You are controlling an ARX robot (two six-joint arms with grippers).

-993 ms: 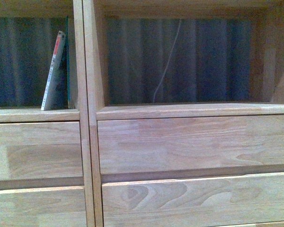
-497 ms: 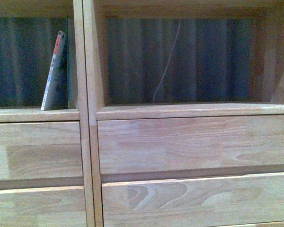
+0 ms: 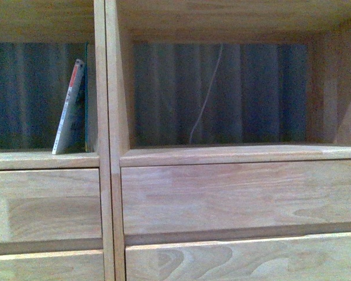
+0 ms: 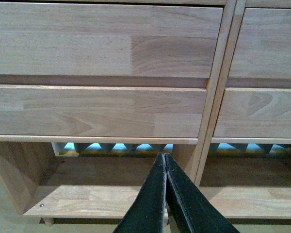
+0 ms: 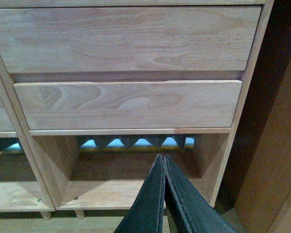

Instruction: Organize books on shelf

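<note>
In the front view a thin white book [image 3: 69, 111] with a red-topped spine leans in the left compartment of the light wood shelf [image 3: 108, 117], against a thin dark teal book [image 3: 86, 93] that stands by the upright. Neither gripper shows in the front view. My left gripper [image 4: 164, 156] is shut and empty, low before the shelf's drawer fronts [image 4: 102, 111]. My right gripper [image 5: 163, 158] is shut and empty, before the lower drawer fronts [image 5: 131, 104] and a bottom compartment.
The right compartment [image 3: 222, 93] holds only a thin white cord [image 3: 206, 93] against a dark ribbed backdrop. A darker brown panel [image 5: 276, 145] stands beside the shelf's end in the right wrist view. Low open compartments [image 4: 116, 189] sit near the floor.
The front view has shifted: the shelf and books now sit lower in the picture, with more of the compartment's top board showing. The books have not moved on the shelf.
</note>
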